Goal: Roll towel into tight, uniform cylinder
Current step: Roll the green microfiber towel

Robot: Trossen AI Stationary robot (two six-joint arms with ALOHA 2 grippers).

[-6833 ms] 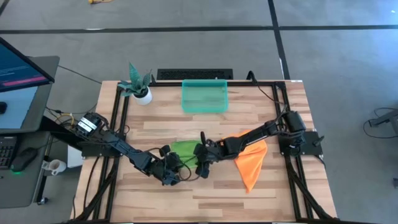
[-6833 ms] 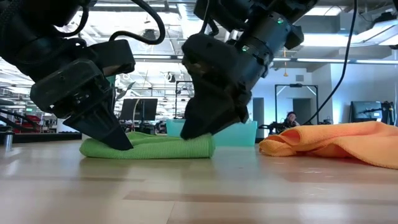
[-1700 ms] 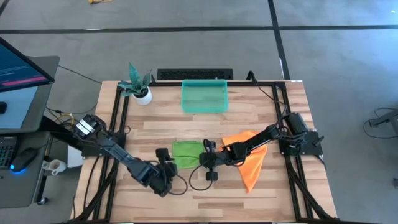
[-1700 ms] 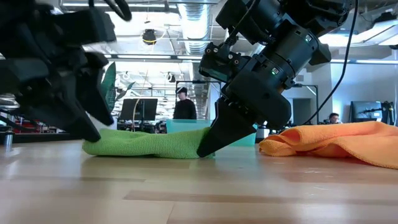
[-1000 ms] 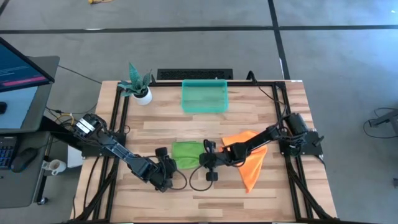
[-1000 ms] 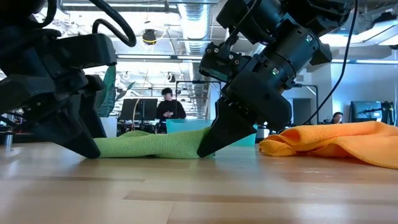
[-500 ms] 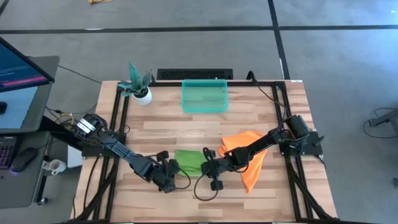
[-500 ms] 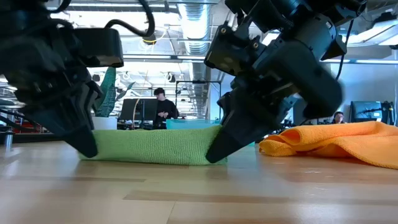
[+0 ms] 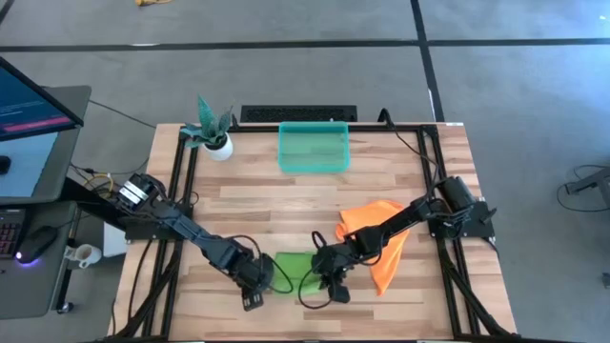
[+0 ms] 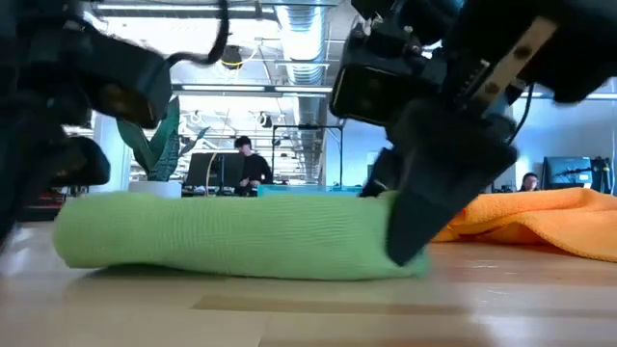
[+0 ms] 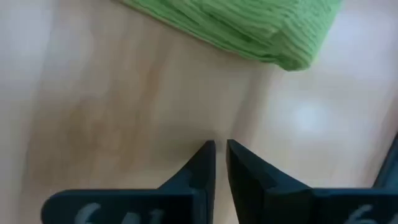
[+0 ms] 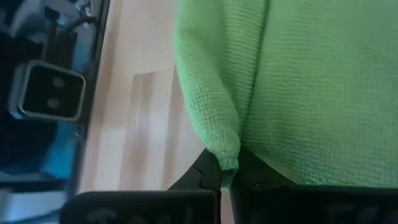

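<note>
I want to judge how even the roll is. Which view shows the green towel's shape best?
The low view: the green towel lies side-on as a long, rounded roll along the table. The high view shows only a small green patch between the two grippers. The left wrist view catches one end; the right wrist view shows a pinched fold up close.

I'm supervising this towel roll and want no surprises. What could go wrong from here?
The left gripper is shut on nothing, just off the green towel, while the right gripper pinches a fold: the roll may twist unevenly. The orange cloth lies close beside the right arm and could get dragged.
</note>
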